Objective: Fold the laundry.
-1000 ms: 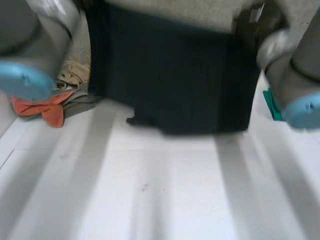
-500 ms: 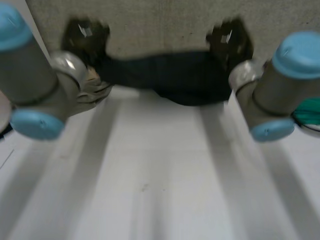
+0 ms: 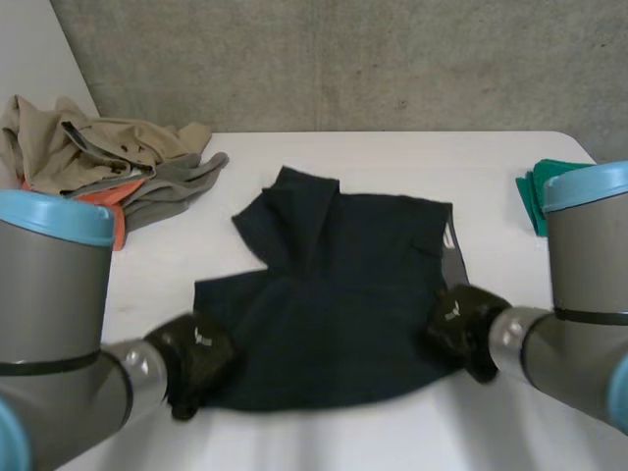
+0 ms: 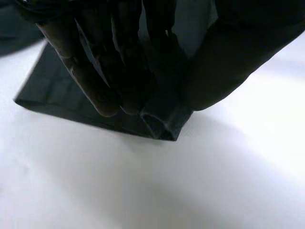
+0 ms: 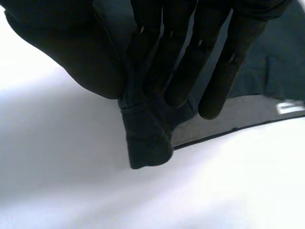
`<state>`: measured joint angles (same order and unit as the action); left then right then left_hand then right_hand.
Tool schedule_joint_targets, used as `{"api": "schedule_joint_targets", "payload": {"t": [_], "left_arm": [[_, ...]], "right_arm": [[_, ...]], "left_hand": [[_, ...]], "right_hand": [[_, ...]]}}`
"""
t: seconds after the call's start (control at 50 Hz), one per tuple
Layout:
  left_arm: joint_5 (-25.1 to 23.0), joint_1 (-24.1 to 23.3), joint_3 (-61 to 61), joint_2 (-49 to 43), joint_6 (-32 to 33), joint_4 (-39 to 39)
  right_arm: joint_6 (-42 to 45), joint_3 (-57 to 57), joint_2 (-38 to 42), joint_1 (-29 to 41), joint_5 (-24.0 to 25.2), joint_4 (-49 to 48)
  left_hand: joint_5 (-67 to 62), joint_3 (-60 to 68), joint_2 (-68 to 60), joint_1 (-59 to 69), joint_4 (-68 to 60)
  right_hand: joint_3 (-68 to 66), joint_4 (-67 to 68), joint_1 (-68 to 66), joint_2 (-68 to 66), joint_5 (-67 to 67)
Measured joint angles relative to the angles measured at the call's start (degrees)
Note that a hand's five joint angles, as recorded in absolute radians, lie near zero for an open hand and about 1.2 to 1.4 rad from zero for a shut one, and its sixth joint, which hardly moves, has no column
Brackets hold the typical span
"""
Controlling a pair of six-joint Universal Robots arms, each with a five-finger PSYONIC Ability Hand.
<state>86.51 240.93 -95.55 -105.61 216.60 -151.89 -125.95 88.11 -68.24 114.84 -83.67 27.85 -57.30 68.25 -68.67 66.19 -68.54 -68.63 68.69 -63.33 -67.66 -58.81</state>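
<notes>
On the white table (image 3: 324,442), the left hand (image 3: 196,358) pinches the dark garment (image 3: 334,304) at its 7 o'clock corner, fingers against thumb. The right hand (image 3: 461,329) pinches the 4 o'clock corner likewise. Farther away, a clothes pile (image 3: 108,162) lies at 10 o'clock and a green cloth (image 3: 538,191) at 2 o'clock.

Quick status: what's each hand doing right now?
Left hand: shut on the dark garment, pinching its near corner.
Right hand: shut on the dark garment, pinching the other near corner.
</notes>
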Motion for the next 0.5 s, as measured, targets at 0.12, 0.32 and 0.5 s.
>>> {"api": "schedule_joint_targets", "payload": {"t": [0.12,0.32,0.5], "left_arm": [[0.3,-0.34,0.93,0.86,2.03,2.3],[0.59,-0.16,13.54,-3.5,0.34,-11.14],[-0.09,0.6,30.58,-17.89,0.78,-19.58]], "right_arm": [[0.75,2.47,-1.41,-1.26,0.71,2.12],[-3.97,3.9,1.47,-0.95,0.43,-8.61],[-5.98,5.01,3.39,0.97,-1.89,-13.74]], "left_hand": [[14.0,-14.72,15.16,-15.69,14.97],[54.04,-54.66,55.1,-53.56,55.42],[42.78,-44.03,43.97,-40.71,44.05]], "right_hand": [[0.01,0.0,0.0,0.0,0.0],[0.0,0.0,0.0,0.0,0.0],[0.0,0.0,0.0,0.0,0.0]]}}
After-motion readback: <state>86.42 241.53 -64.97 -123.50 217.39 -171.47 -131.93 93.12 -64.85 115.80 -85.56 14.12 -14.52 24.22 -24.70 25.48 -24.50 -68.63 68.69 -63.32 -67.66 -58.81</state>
